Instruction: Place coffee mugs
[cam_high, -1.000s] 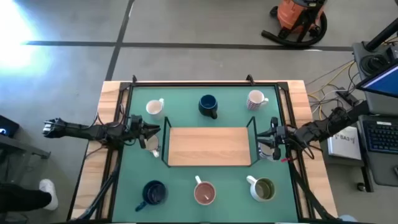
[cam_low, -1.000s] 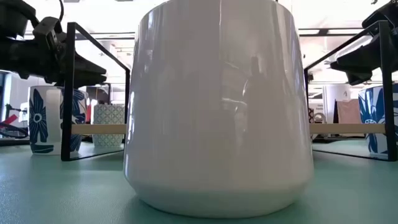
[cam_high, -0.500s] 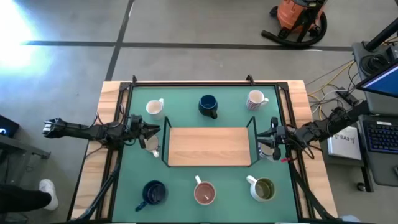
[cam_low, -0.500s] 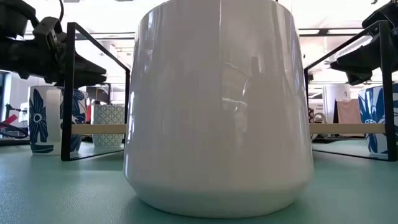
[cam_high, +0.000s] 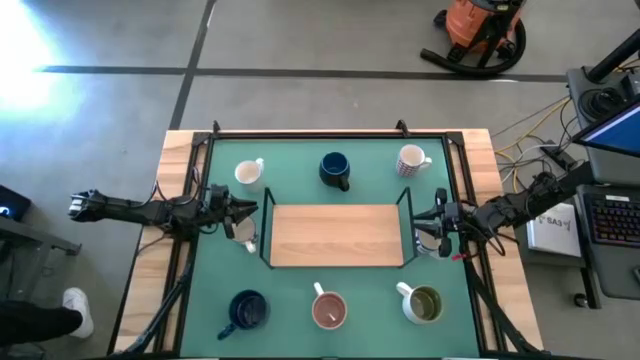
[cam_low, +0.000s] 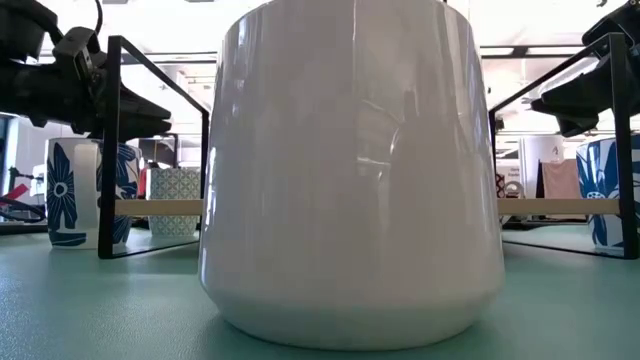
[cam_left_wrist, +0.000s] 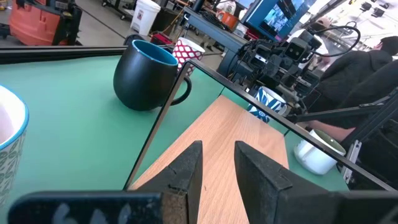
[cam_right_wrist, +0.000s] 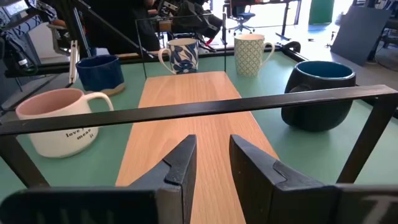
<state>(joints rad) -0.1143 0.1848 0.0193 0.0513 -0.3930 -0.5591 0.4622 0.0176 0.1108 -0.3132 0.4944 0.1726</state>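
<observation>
Several coffee mugs stand upright on the green mat around a wooden shelf (cam_high: 335, 235) with a black wire frame. At the far side are a cream mug (cam_high: 248, 172), a dark navy mug (cam_high: 335, 170) and a patterned white mug (cam_high: 410, 160). Along the near side are a navy mug (cam_high: 247, 310), a pink mug (cam_high: 328, 310) and an olive-lined mug (cam_high: 424, 303). My left gripper (cam_left_wrist: 217, 158) hovers level at the shelf's left end, open and holding nothing. At the shelf's right end my right gripper (cam_right_wrist: 211, 155) hovers the same way, open with nothing in it.
A blue-flowered mug (cam_high: 245, 237) stands below my left gripper and another mug (cam_high: 428, 242) below my right. The frame's black bar (cam_right_wrist: 186, 112) crosses in front of my right fingers. A white mug (cam_low: 350, 170) fills the low view. A person sits beyond the table.
</observation>
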